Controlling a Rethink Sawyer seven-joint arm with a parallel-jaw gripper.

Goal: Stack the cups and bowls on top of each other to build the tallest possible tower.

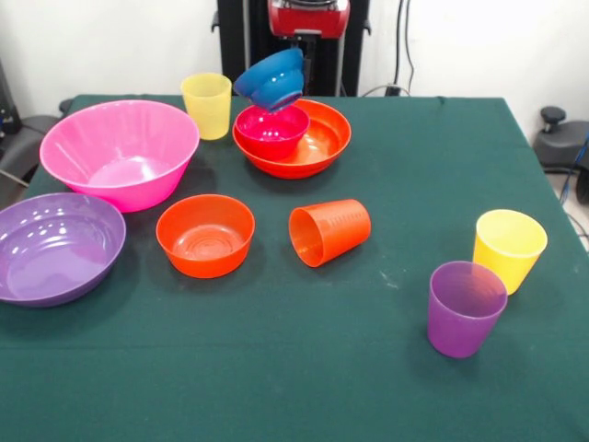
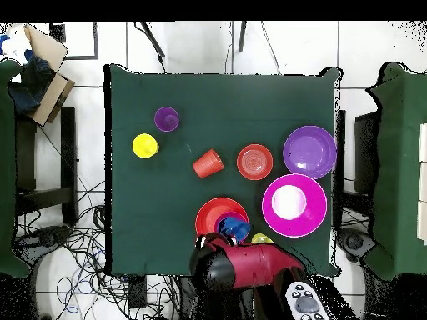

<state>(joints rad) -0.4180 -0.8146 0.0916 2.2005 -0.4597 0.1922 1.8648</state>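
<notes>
While the arm [image 1: 308, 17] descends from top centre, a tilted blue bowl [image 1: 271, 79] hangs above the magenta bowl [image 1: 271, 131]; gripper mostly hidden, shut on the bowl.

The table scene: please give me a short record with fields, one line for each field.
held item: small blue bowl, tilted, raised above the magenta bowl
end effector: mostly hidden behind the blue bowl; shut on the bowl
nested: magenta bowl inside the wide orange bowl
big pink bowl: empty, upright
purple bowl: empty, beside the pink one
small orange bowl: empty
orange cup: lying on its side
upright cups: two yellow, one purple
</notes>
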